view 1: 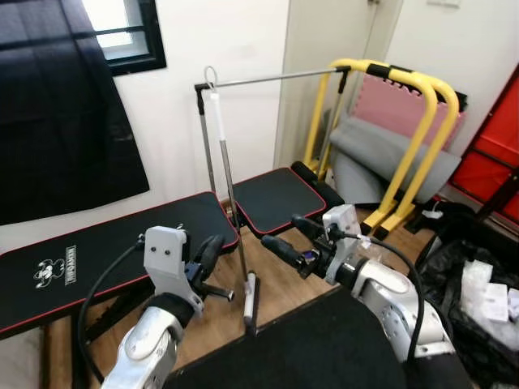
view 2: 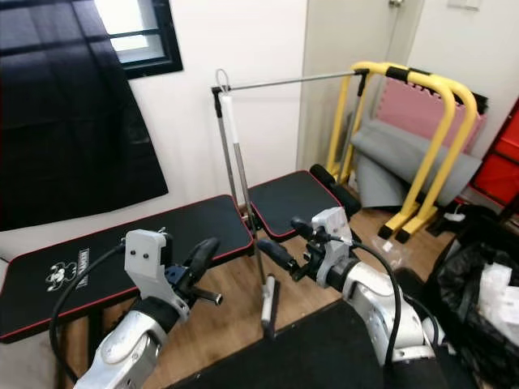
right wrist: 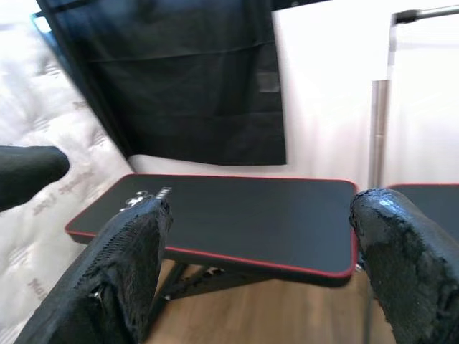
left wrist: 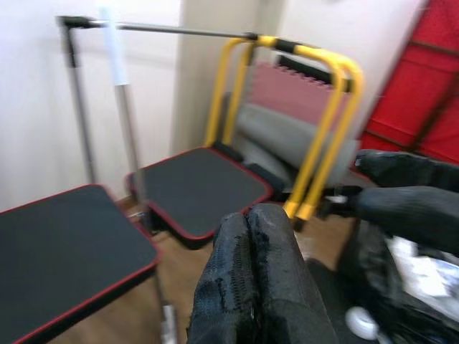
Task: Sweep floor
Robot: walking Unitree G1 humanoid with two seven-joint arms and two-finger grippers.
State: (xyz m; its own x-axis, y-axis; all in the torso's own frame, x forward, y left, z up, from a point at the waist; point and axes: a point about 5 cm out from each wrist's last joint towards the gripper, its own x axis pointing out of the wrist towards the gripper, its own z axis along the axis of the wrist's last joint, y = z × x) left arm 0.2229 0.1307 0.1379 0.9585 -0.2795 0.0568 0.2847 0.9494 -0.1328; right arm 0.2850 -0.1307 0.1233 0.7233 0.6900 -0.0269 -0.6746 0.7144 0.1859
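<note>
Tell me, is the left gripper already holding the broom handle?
No, the left gripper is shut on nothing, and the broom stands apart from it, hooked on the metal bar.

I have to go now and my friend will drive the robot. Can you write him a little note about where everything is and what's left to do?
Left gripper: fingers pressed shut, holding nothing, raised over the black bench.
Right gripper: fingers spread open, empty, raised near the broom.
Broom: stands upright with its white-topped handle hooked on the metal bar, its head on the wooden floor between the two bench pads.
Done: neither gripper holds the broom, so sweeping has not begun.
Left: grab the handle, lift it off the bar, then sweep the floor.
</note>
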